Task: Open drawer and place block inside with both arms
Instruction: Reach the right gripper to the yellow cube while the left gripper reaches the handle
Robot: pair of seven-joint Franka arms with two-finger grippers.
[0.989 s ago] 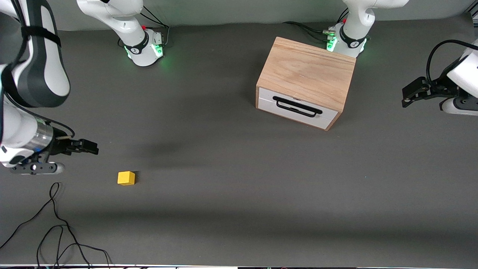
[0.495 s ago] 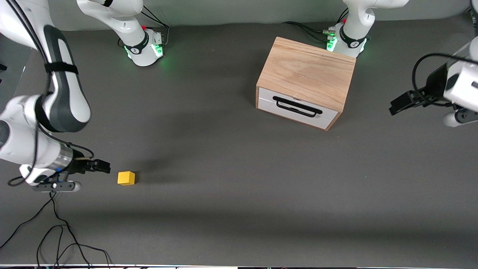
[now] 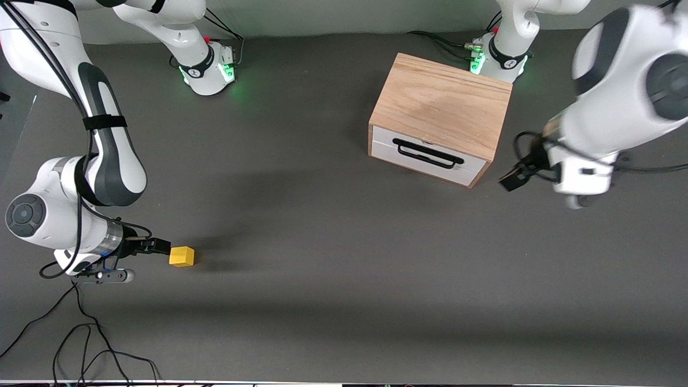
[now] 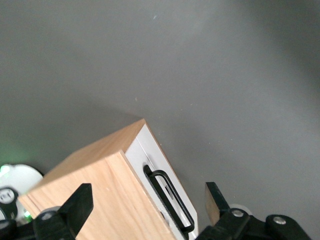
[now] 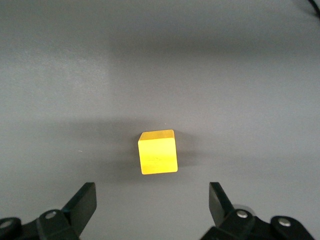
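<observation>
The light oak cabinet (image 3: 441, 113) stands near the left arm's base. Its white drawer (image 3: 427, 156) with a black wire handle (image 3: 427, 153) is shut. It also shows in the left wrist view (image 4: 165, 192). My left gripper (image 3: 513, 179) is open, high beside the cabinet's front corner, apart from the handle. The small yellow block (image 3: 181, 256) lies on the mat toward the right arm's end; it shows in the right wrist view (image 5: 158, 152). My right gripper (image 3: 156, 247) is open, well above the block, which lies just ahead of the gap between the fingers and not between them.
Loose black cables (image 3: 80, 333) lie on the mat near the front edge at the right arm's end. The dark grey mat (image 3: 333, 242) spreads between the block and the cabinet. The two green-lit bases (image 3: 212, 67) stand along the table's back edge.
My right gripper has moved down and toward the block, still well above it. My left arm has swung in from the table's end toward the cabinet's front corner. Block and drawer are unmoved.
</observation>
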